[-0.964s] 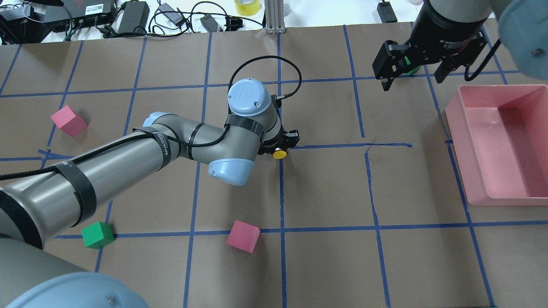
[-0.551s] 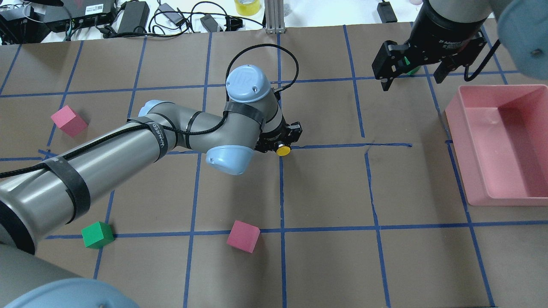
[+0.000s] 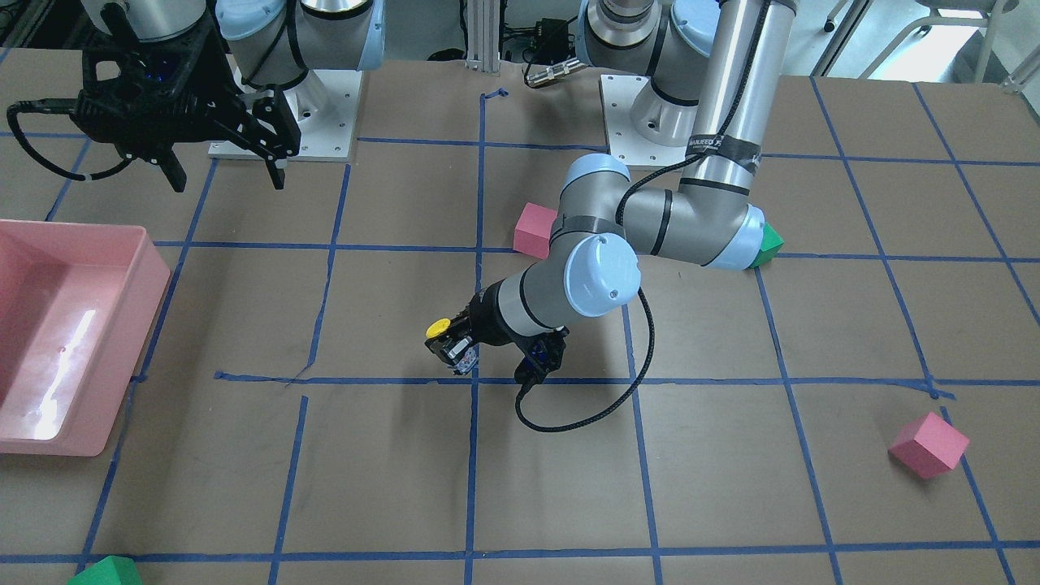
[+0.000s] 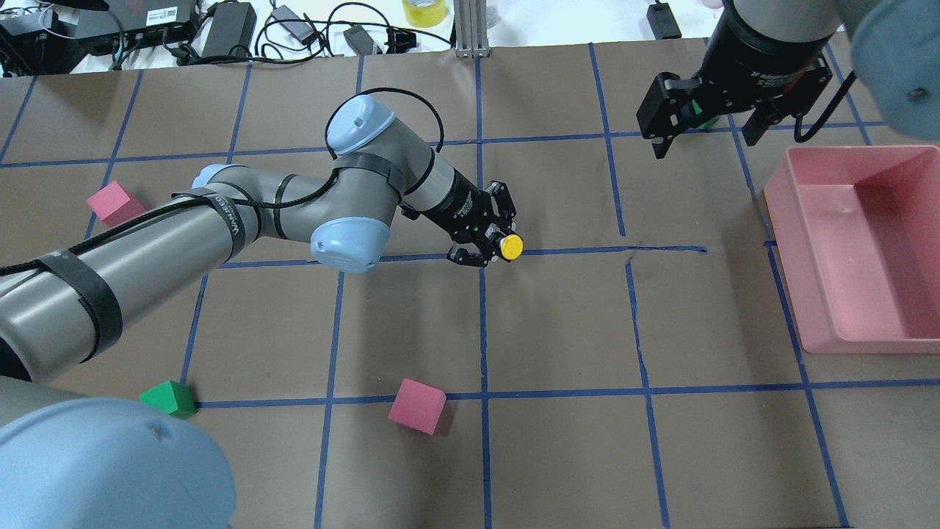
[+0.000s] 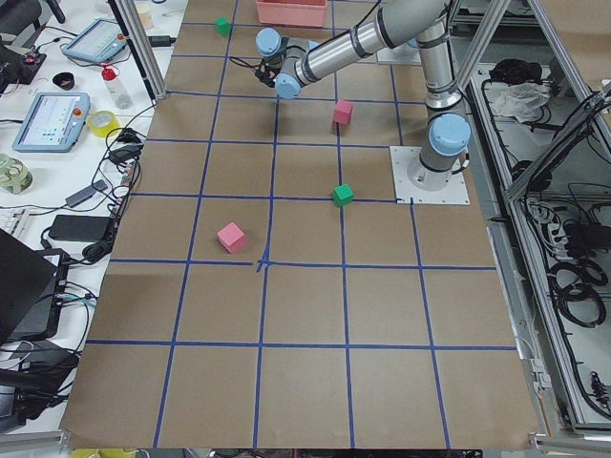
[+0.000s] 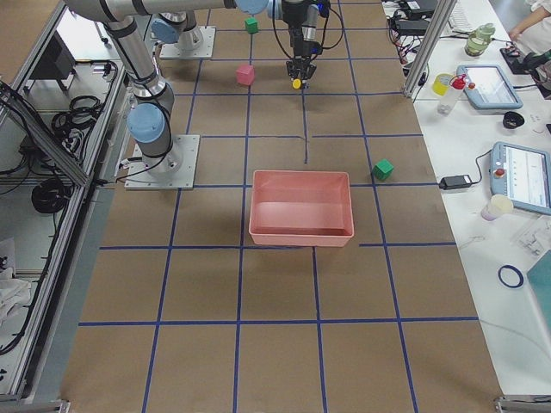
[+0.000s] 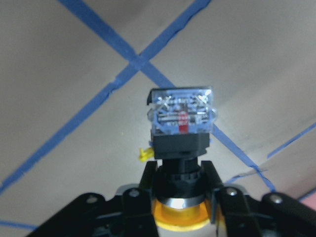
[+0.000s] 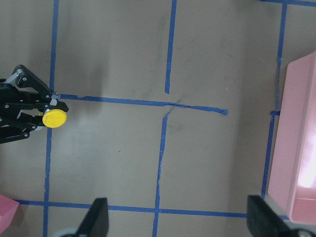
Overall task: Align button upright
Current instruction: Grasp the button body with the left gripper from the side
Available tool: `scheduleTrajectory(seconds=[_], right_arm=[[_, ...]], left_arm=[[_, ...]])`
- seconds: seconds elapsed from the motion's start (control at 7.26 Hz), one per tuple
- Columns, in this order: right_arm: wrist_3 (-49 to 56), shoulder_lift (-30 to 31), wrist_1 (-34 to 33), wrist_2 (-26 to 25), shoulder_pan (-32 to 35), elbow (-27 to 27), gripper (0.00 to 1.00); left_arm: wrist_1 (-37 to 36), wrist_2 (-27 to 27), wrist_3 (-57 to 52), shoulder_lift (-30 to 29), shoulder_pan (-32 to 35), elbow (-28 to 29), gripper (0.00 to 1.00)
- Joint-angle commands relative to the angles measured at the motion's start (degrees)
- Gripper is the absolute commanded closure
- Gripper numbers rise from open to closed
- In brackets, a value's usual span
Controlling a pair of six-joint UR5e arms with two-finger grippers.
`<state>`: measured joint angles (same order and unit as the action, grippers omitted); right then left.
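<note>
The button [image 4: 512,247] has a yellow cap, a black body [image 7: 180,148] and a whitish base block [image 7: 181,111]. My left gripper [image 4: 496,239] is shut on its black body near the table's middle, by a blue tape crossing. The cap faces up and the base points down at the table. It also shows in the front view [image 3: 439,328] and the right wrist view [image 8: 54,119]. I cannot tell whether the base touches the paper. My right gripper [image 4: 706,139] hangs open and empty at the far right, its fingers [image 8: 96,219] wide apart.
A pink bin [image 4: 786,242] stands at the right edge. Pink cubes [image 4: 117,204] [image 4: 417,405] and a green cube [image 4: 167,399] lie on the left and near side. Another green cube [image 4: 706,117] lies under the right gripper. Cables and power bricks line the far edge.
My left wrist has swung round, so the gripper now reaches in from the left at a slant. The button has moved a little to the right. The right arm is still.
</note>
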<state>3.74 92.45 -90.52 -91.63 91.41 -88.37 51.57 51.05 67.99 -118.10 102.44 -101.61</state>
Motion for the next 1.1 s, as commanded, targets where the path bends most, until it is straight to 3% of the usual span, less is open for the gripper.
scheduleTrajectory(seconds=[0.0, 0.41, 0.96], right_arm=[[-0.1, 0.0, -0.1, 0.0, 0.0, -0.1, 0.0], [-0.1, 0.0, -0.4, 1.8, 0.1, -0.1, 0.0], [-0.1, -0.1, -0.5, 2.2, 0.1, -0.1, 0.0]], left_arm=[[3.2, -6.5, 1.8, -0.2, -4.8, -3.1, 1.0], [5.1, -14.8, 3.6, -0.8, -8.6, -5.4, 1.0], [7.0, -20.0, 4.9, -3.8, -9.1, -4.8, 1.0]])
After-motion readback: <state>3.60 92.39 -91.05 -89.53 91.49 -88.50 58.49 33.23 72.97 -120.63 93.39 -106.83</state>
